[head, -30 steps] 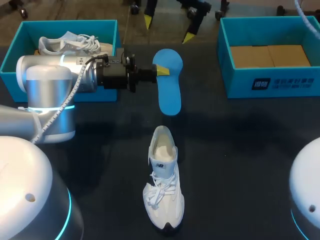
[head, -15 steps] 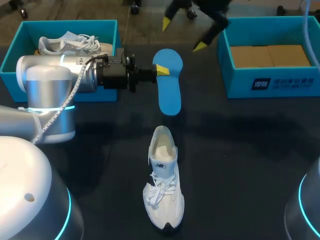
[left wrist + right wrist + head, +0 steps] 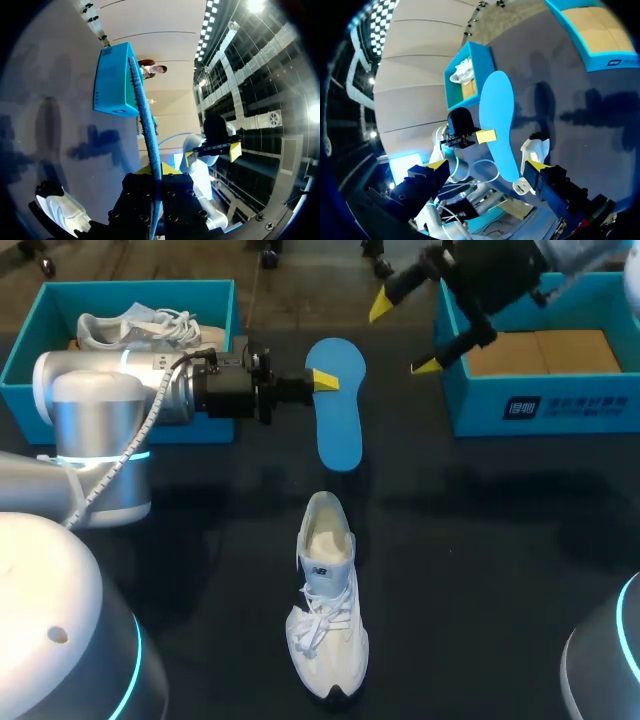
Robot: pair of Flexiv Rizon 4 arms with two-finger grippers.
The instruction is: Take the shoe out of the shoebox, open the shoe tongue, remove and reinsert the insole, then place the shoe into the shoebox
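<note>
A white shoe lies at lower centre on a dark counter. At upper centre, the left fingers pinch a blue insole. The right fingers spread wide at upper right, beside a blue shoebox.

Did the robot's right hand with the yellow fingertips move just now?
Yes. The right gripper slid to the right and a little nearer, ending up beside the right-hand teal cardboard shoebox.

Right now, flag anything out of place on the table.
Only the blue insole: it is out of the white shoe, pinched in the left jaws above the table. Nothing looks spilled or damaged.
</note>
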